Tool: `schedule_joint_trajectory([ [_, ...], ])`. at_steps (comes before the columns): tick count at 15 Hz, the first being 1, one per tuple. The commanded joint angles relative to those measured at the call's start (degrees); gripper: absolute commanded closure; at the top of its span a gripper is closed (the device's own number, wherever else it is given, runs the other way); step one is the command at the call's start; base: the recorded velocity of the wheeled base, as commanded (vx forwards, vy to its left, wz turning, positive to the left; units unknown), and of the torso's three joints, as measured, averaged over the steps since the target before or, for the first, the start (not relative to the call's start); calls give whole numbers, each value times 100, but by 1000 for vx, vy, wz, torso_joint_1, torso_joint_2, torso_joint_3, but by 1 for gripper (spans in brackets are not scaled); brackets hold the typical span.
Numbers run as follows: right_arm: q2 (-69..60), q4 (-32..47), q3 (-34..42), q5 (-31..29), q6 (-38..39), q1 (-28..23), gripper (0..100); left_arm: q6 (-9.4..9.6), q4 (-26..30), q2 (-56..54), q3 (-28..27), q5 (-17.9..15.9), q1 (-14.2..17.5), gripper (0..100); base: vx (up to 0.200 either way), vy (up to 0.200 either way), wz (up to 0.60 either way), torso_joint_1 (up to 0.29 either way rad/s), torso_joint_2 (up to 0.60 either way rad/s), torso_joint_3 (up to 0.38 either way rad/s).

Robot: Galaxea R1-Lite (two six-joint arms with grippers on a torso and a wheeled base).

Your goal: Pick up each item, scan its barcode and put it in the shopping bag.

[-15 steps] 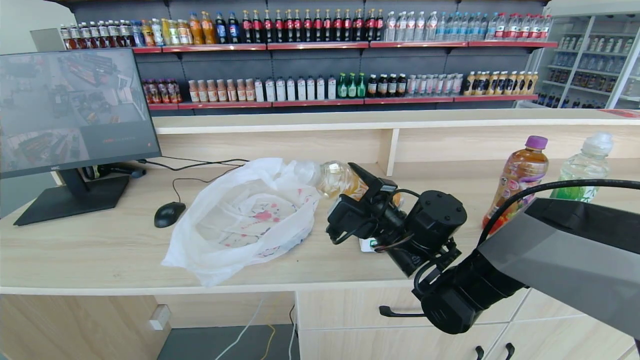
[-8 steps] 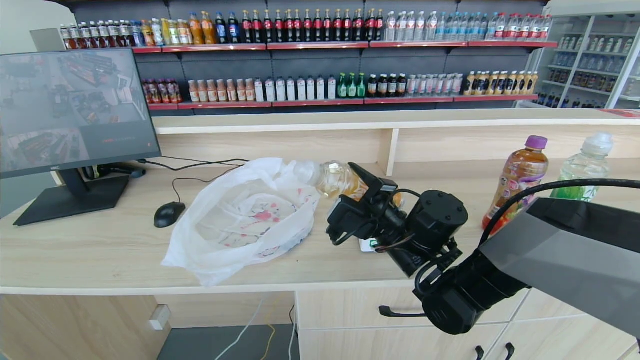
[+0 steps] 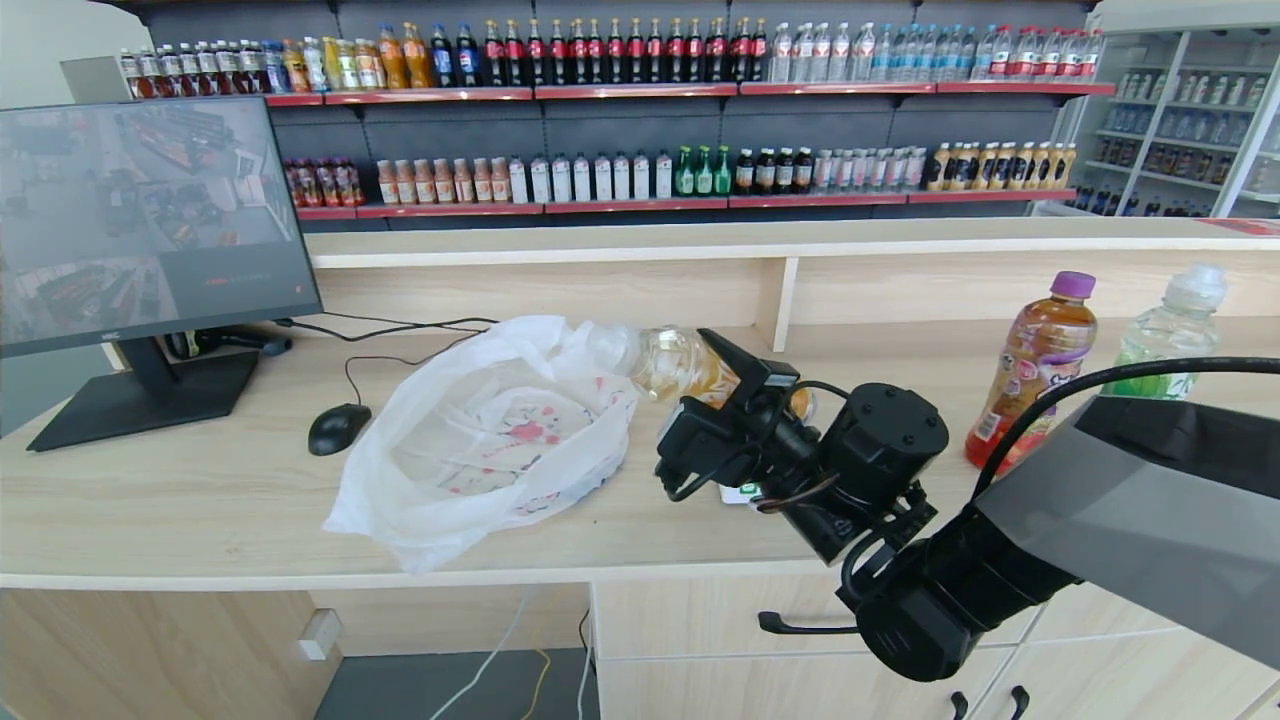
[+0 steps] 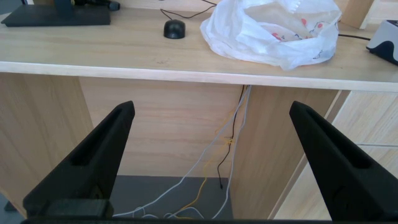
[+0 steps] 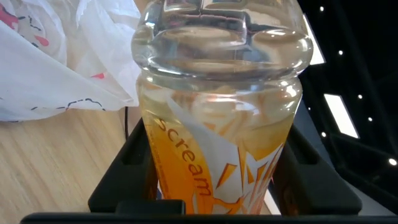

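My right gripper [image 3: 742, 388] is shut on a clear bottle with an orange label [image 3: 680, 362]. It holds the bottle lying sideways just above the counter, with the cap end at the right rim of the white shopping bag [image 3: 490, 430]. Up close, the bottle [image 5: 217, 112] sits between the two dark fingers [image 5: 121, 171], and the bag [image 5: 68, 56] lies beside it. My left gripper [image 4: 211, 109] hangs open in front of the counter below its edge. From there the bag [image 4: 273, 28] shows on top of the counter.
An orange drink bottle with a purple cap [image 3: 1035, 365] and a clear bottle with a green label [image 3: 1165, 335] stand at the right. A monitor [image 3: 140, 220] and a mouse [image 3: 338, 428] sit at the left. A small white device [image 3: 738, 492] lies under the right gripper.
The right arm has shifted slightly to the right and down with the bottle still held. The bag and the standing bottles have not moved.
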Motion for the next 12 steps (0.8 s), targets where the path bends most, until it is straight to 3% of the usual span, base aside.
schedule_joint_trajectory([
  [1, -240, -12, 26, 0, -4, -8, 100, 0, -1, -2, -1, 1, 0, 0, 0, 0, 0, 0, 0, 0],
  [9, -1593, -12, 614, 27, 225, -52, 100, 0, -1, -2, -1, 1, 0, 0, 0, 0, 0, 0, 0, 0],
  [12, -2455, -12, 1072, -377, 734, -148, 100, 0, -1, -2, -1, 1, 0, 0, 0, 0, 0, 0, 0, 0],
])
